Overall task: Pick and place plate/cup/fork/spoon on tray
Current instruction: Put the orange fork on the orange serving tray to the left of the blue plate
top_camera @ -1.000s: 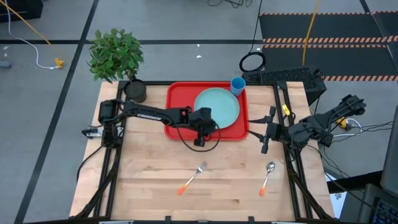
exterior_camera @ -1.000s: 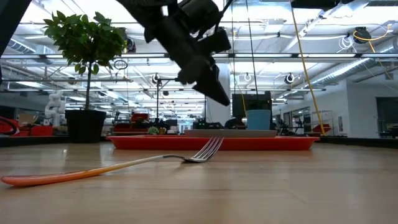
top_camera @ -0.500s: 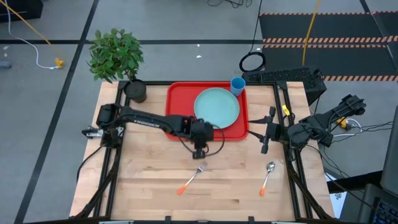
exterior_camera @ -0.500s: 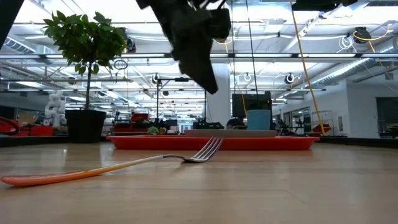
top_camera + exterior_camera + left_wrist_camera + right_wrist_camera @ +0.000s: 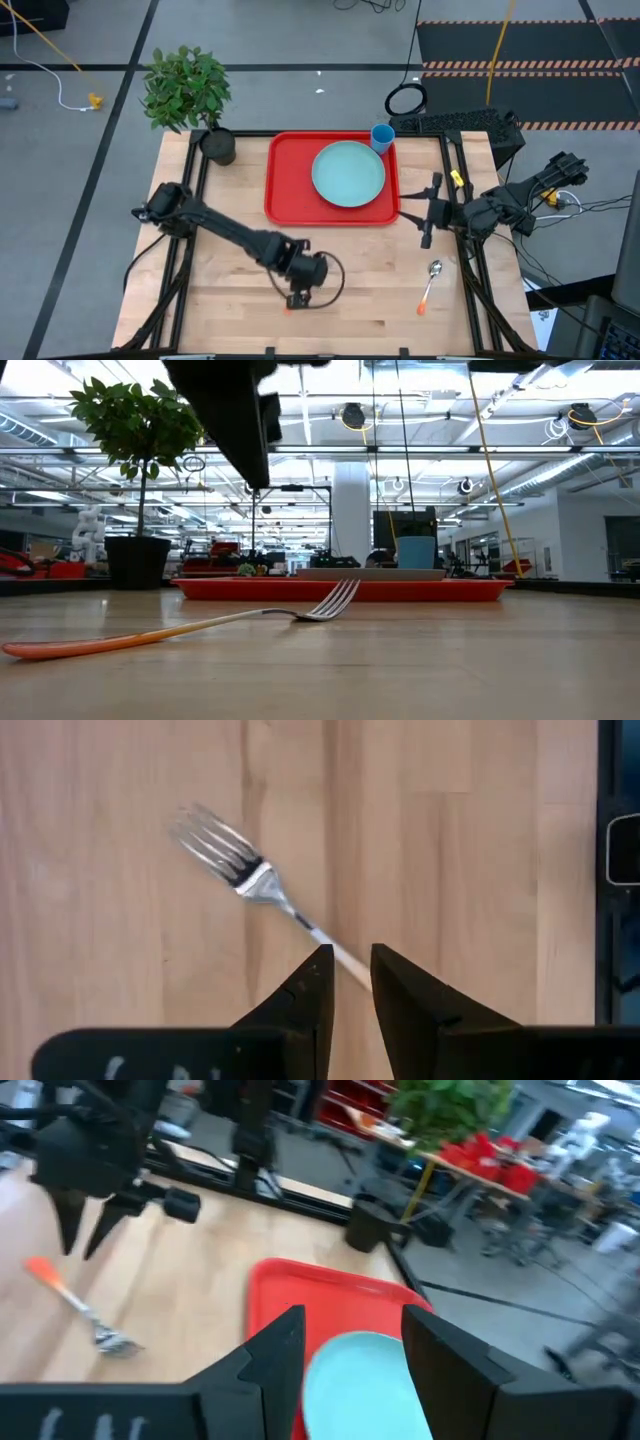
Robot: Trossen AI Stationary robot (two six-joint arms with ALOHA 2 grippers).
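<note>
So the plate (image 5: 348,173) is already sitting on the red tray (image 5: 285,190), with the blue cup (image 5: 382,137) at the tray's far right corner. I can't tell from overhead whether the cup is on the rim or just off it. The fork (image 5: 262,890) and spoon (image 5: 430,284) are both loose on the wood, so the fork looks like the step in hand.

The left gripper (image 5: 348,982) is still moving, right above the fork. In its wrist view the two fingers are only slightly apart, with a narrow slot between them, and the fork's shaft runs diagonally into that slot. The prongs lie ahead of the fingertips, and the orange handle end is mostly hidden under the gripper. From table level the fork lies flat, prongs curling up a bit, and the gripper is clearly off the table.

My take on doing this well: the shaft crosses the slot at an angle, so I'd twist the wrist until the fingers close square across it, otherwise it'll probably squirt sideways. That gap seems tight too, so open a bit wider before dropping. Go all the way down to the wood, since the fork is thin and flat. Grabbing near the neck rather than the handle tip should keep it from swinging.

The right gripper (image 5: 345,1345) waits off beside the tray, fingers apart, holding nothing.
</note>
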